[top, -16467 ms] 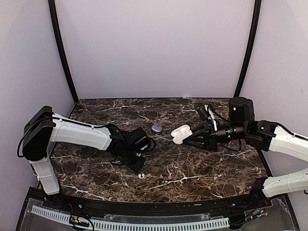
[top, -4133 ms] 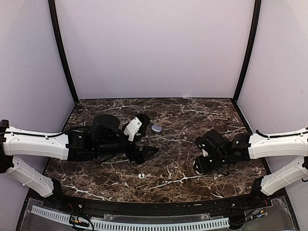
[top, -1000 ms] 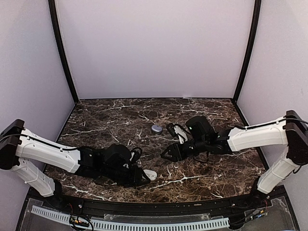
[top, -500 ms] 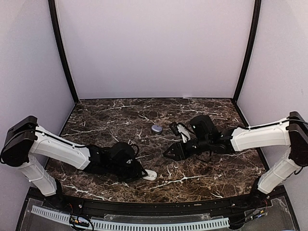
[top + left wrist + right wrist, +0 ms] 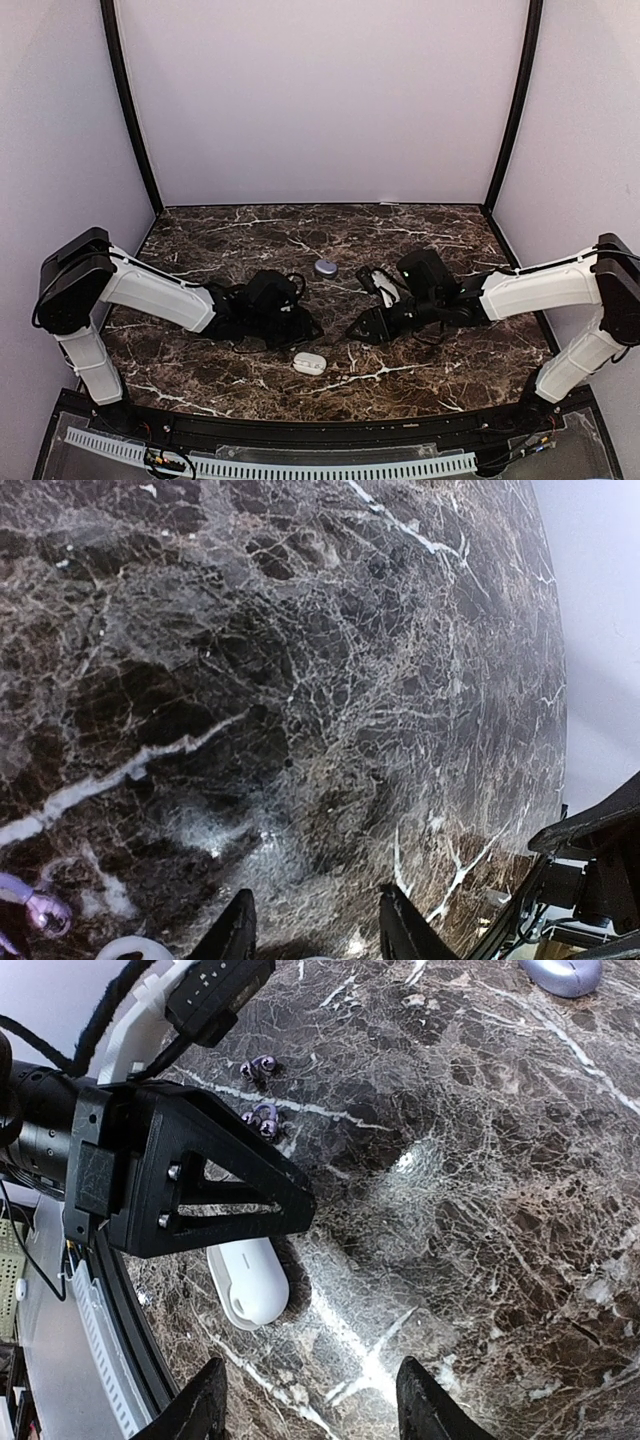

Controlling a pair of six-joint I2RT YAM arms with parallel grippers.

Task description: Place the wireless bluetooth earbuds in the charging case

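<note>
Left wrist shows my left tool (image 5: 318,932) spread, empty; right tool (image 5: 312,1400) likewise; charging case (image 5: 326,267) nearer the surface's (image 5: 200,240) front edge.

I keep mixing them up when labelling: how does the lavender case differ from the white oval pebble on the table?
Colour: the lavender case is glossy grey-blue, the white pebble plain white. Place: the case lies further back, mid-table; the pebble lies nearer the front edge. Shape: the pebble looks longer and oval, the case rounder. Both rest on the marble table, and neither is gripped.
</note>
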